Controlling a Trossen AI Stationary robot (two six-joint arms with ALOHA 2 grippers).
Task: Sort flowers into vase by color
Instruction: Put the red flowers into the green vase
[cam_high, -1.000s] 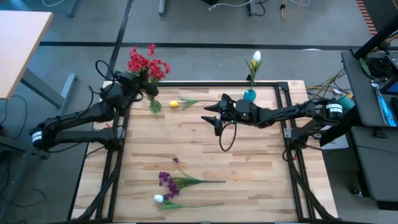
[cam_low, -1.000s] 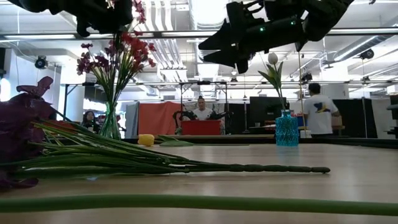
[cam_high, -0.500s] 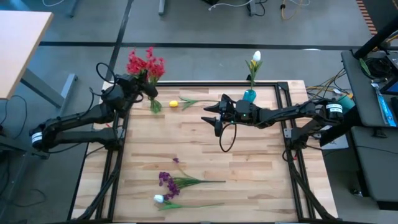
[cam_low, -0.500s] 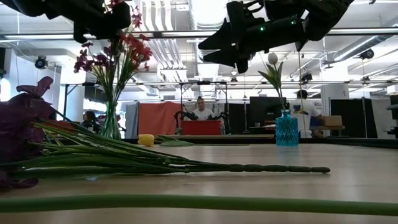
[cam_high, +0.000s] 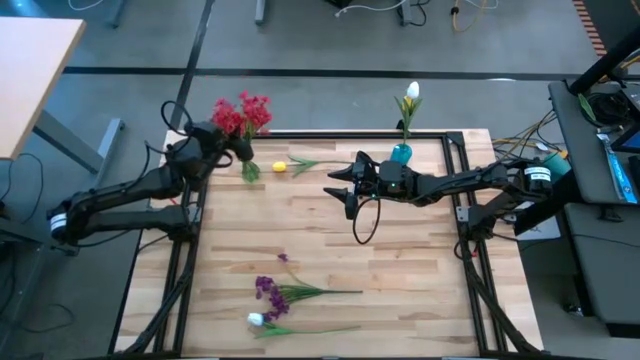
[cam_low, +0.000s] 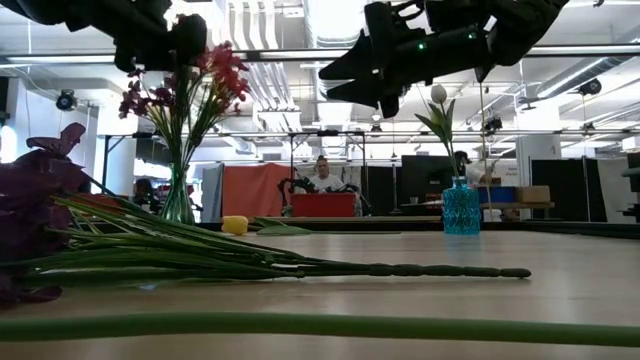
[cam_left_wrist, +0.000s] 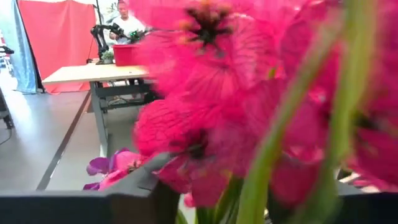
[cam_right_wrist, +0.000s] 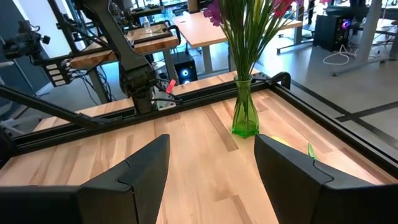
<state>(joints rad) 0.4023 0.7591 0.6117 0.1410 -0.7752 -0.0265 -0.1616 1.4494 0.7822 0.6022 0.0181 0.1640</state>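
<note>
Left gripper (cam_high: 222, 140), jaws unclear, at red flowers (cam_high: 240, 113); right gripper (cam_high: 338, 185) spread; light, floppy stems, grip mid-stem

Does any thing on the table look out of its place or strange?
Yes. A yellow tulip-like flower lies flat near the green glass vase, and purple cluster flowers with a white flower lie loose at the near edge, not in vases.
</note>
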